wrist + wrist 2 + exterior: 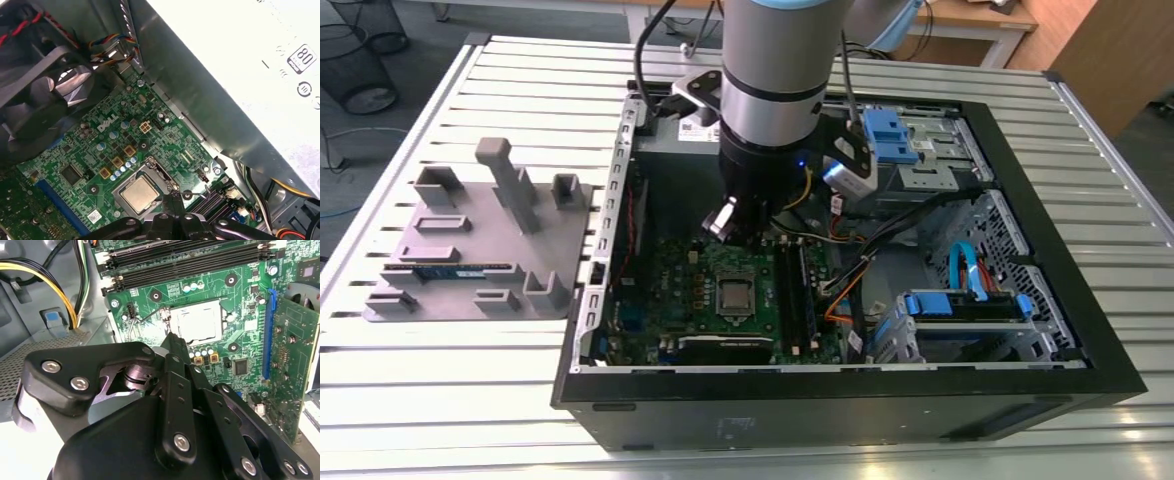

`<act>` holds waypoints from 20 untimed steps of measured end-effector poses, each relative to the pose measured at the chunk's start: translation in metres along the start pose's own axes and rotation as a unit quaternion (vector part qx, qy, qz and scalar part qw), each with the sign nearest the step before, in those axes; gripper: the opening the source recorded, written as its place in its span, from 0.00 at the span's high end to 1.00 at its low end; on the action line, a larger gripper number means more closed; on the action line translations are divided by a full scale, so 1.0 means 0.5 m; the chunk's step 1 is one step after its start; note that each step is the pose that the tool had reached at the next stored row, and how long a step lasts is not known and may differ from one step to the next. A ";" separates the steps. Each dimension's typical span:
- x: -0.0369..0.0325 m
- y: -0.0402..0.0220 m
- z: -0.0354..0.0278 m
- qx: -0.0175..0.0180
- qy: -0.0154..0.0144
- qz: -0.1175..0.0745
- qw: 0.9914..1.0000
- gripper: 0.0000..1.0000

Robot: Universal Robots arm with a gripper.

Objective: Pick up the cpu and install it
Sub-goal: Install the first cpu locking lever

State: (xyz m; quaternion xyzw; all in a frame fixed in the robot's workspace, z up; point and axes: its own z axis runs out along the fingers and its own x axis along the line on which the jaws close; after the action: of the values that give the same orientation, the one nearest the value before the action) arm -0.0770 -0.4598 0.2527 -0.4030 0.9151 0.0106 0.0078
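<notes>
The cpu (139, 194) shows a dull, brushed-looking metal lid, silver-grey, seated in the green lacquered motherboard (125, 145). The pincer (172, 347) is matt black, probably plastic, with bright steel screws. The tabletop (494, 400) is ribbed pale metal; the tray (467, 250) looks matt grey plastic.

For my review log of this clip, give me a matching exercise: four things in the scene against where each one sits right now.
Things:
1. cpu
2. memory stick
3. gripper
4. grey tray

Places:
A. on the slatted table, at the exterior view's left of the computer case
B. in the motherboard socket
C. lying on the grey tray
D. inside the case, just above the motherboard beside the socket

Pairs: 1-B, 2-C, 3-D, 4-A
</notes>
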 end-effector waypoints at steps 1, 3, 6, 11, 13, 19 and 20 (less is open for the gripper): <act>0.000 0.000 0.000 -0.001 -0.001 0.001 1.000 0.89; -0.001 0.001 0.000 -0.002 -0.002 0.002 1.000 0.89; -0.002 0.002 -0.004 -0.002 -0.003 0.003 1.000 0.89; -0.002 0.002 -0.004 -0.002 -0.003 0.003 1.000 0.89; -0.003 0.002 -0.004 -0.002 -0.003 0.003 1.000 0.89; -0.010 0.008 -0.004 -0.002 -0.003 0.003 1.000 0.89; -0.011 0.009 -0.004 -0.002 -0.003 0.003 1.000 0.89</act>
State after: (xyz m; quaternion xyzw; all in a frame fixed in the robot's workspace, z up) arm -0.0765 -0.4527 0.2547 -0.4004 0.9162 0.0138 0.0095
